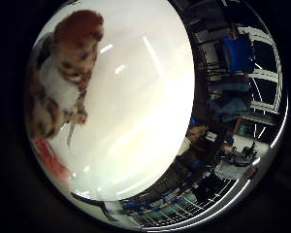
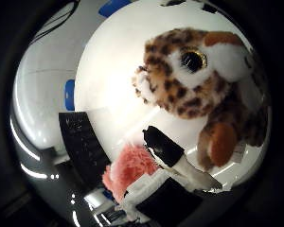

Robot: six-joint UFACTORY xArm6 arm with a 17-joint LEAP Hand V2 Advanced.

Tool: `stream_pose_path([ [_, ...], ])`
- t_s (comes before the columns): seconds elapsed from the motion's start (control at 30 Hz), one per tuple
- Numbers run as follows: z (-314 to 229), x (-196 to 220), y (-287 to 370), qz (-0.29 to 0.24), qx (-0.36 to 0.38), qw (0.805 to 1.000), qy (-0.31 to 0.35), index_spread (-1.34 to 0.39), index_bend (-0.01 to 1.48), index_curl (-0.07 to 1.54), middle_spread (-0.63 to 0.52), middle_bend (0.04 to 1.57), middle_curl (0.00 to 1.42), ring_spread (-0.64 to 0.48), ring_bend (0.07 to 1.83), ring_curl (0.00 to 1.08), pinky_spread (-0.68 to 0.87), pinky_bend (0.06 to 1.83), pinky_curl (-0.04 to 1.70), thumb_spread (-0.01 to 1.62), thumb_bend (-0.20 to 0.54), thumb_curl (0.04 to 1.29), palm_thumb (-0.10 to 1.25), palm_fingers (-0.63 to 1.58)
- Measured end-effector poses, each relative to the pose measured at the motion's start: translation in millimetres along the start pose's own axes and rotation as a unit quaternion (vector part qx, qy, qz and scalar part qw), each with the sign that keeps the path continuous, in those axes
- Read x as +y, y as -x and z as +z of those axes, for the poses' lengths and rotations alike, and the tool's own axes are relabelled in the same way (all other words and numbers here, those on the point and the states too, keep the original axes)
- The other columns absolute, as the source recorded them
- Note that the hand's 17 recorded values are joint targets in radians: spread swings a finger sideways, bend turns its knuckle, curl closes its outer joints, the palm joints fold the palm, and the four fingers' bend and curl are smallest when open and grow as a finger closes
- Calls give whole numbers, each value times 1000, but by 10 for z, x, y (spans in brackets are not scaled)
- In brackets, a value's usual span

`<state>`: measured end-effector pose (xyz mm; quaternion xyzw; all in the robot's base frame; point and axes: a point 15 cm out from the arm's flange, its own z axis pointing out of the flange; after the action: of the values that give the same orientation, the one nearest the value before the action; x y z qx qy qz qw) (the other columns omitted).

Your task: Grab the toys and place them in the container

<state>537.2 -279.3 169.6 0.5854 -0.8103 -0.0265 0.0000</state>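
Note:
A spotted plush leopard with a large dark eye and an orange nose and white muzzle lies on the white table, close to the palm. It also shows in the little finger side view, lying at the left of the view. A pink fuzzy toy lies beside the leopard, next to my hand. My right hand is over the table by the two toys. One black and white finger reaches out fairly straight towards the leopard and is curled round nothing.
A black keyboard lies on the table near the pink toy, and a small blue object lies beside it. Beyond the table's far edge stand a blue chair and room furniture.

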Motion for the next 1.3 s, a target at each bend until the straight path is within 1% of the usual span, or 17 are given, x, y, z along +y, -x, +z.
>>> stream_pose_path([
  [0.13, 137, 20, 0, -4, 3, 1000, 12, -320, 141, 261, 39, 230, 344, 192, 419, 232, 434, 446, 284, 1138, -18, 280, 532, 247],
  [0.23, 160, 38, -3, -5, 3, 1000, 17, -306, 124, 237, -6, 260, 350, 140, 543, 256, 413, 503, 291, 1125, -19, 286, 544, 339],
  [0.3, 157, 46, 9, -6, 3, 1000, 19, -299, 102, 200, -102, 348, 374, -9, 762, 305, 215, 601, 300, 1108, -14, 301, 592, 541],
  [0.33, 142, 48, 13, -7, 4, 1000, 19, -298, 92, 188, -137, 402, 394, -76, 846, 334, 101, 689, 323, 1106, -11, 306, 610, 683],
  [0.37, 133, 54, 18, -7, 4, 1000, 20, -297, 99, 169, -179, 455, 412, -150, 921, 352, -62, 799, 333, 1100, -14, 311, 624, 809],
  [0.4, 124, 68, 23, -8, 4, 1000, 22, -314, 104, 147, -220, 541, 447, -208, 992, 376, -246, 915, 360, 1097, -13, 317, 643, 998],
  [0.43, 104, 77, 21, -9, 5, 1000, 22, -325, 133, 149, -249, 603, 481, -240, 1023, 404, -362, 976, 390, 1094, -15, 322, 655, 1069],
  [0.47, 92, 85, 18, -10, 6, 1000, 23, -343, 187, 172, -265, 668, 519, -256, 1057, 432, -426, 1004, 414, 1093, -14, 326, 667, 1160],
  [0.5, 83, 100, 17, -10, 6, 1000, 25, -358, 257, 208, -266, 753, 559, -261, 1080, 451, -447, 1024, 430, 1090, -16, 333, 677, 1254],
  [0.57, 46, 117, 21, -10, 6, 1000, 26, -371, 390, 275, -260, 842, 602, -263, 1112, 472, -438, 1077, 460, 1092, -17, 342, 691, 1300],
  [0.63, -5, 145, 29, -11, 5, 1000, 28, -370, 602, 389, -245, 942, 653, -256, 1184, 508, -395, 1160, 506, 1099, -18, 353, 708, 1302],
  [0.8, -51, 250, 63, -12, 2, 999, 45, -325, 890, 575, -207, 1140, 732, -236, 1312, 576, -294, 1298, 600, 1152, -8, 365, 750, 1218],
  [0.83, -51, 277, 71, -12, 1, 999, 50, -318, 921, 598, -199, 1166, 741, -232, 1327, 585, -283, 1312, 615, 1158, -9, 367, 761, 1203],
  [0.93, -86, 353, 96, -12, -1, 998, 62, -274, 1071, 681, -187, 1237, 773, -223, 1367, 623, -242, 1356, 670, 1189, 29, 405, 908, 1157],
  [1.07, -361, 460, 128, -13, -1, 998, 62, -243, 1124, 728, -170, 1287, 789, -223, 1391, 660, -212, 1373, 726, 1192, 24, 457, 998, 1113],
  [1.2, -730, 617, 163, -14, -1, 998, 60, -229, 1133, 747, -161, 1309, 789, -217, 1392, 683, -200, 1365, 762, 1185, -7, 498, 1019, 1105],
  [1.3, -1054, 763, 193, -18, 0, 998, 54, -224, 1135, 754, -158, 1314, 786, -215, 1388, 694, -197, 1356, 785, 1183, -9, 518, 1029, 1104],
])
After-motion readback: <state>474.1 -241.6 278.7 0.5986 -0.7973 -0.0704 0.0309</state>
